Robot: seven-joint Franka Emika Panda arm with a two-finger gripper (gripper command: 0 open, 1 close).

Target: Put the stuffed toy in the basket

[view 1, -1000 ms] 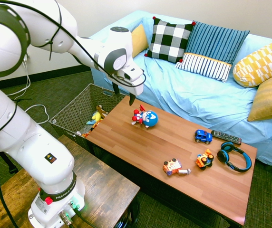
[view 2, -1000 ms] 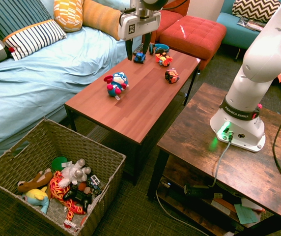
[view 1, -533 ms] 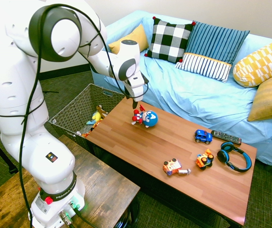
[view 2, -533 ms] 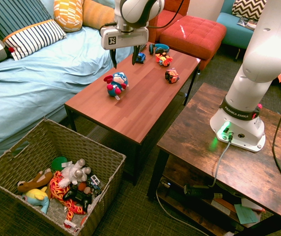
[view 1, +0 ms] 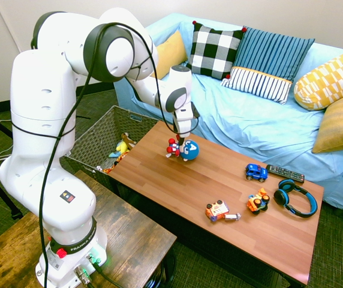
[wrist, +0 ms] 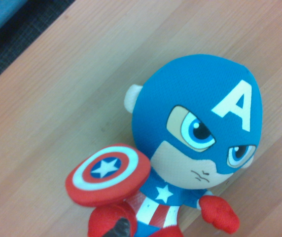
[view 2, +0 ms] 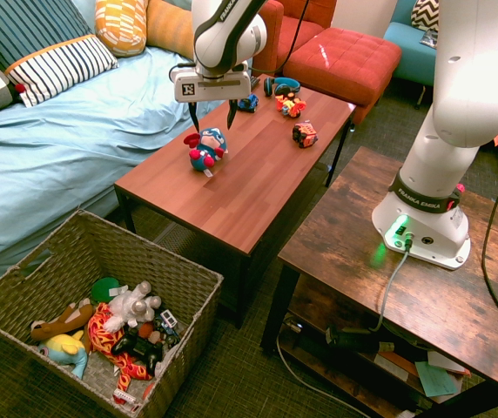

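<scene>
2nd ext. view: claw spread wide w/ nothing pinched, just above stuffed toy, which lies on coffee table nr basket. Risk: off-centre descent → one finger lands on round head, toy rolls; shield-only pinch prob. slips.

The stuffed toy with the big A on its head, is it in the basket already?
No, the stuffed toy is lying on the wooden table, outside the basket.

Open jaws above plush toy; woven basket holds toys.
</scene>
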